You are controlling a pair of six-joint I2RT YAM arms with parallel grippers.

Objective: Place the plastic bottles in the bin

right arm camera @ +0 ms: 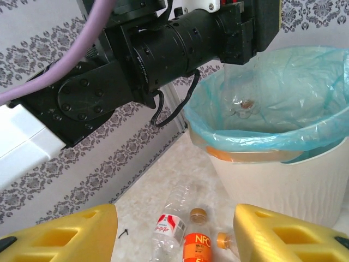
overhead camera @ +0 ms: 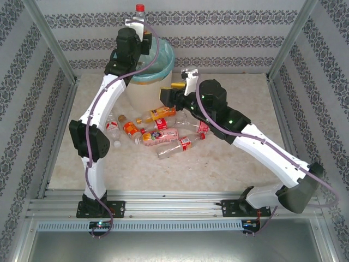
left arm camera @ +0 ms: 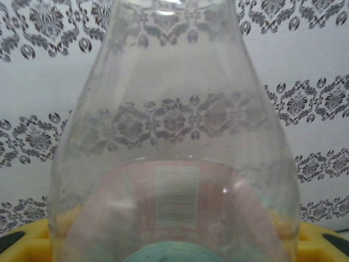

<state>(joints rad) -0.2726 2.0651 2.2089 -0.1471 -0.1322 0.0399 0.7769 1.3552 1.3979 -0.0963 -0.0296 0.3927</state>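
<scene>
"Jaws first?"

"Left gripper [overhead camera: 137,24] pinching a clear red-capped bottle [overhead camera: 140,10]; right gripper [right arm camera: 174,221] spread, nothing between."

"Where does that bottle sit against the bin?"

"Upright, cap up; its base hangs over the mouth of the bin [right arm camera: 283,174], at the table's [overhead camera: 262,98] far edge, left of middle; I'd judge the way in is straight down."

"The rest?"

"Loose bottles [overhead camera: 163,134] lie flat mid-table; the right arm is nearer."
</scene>
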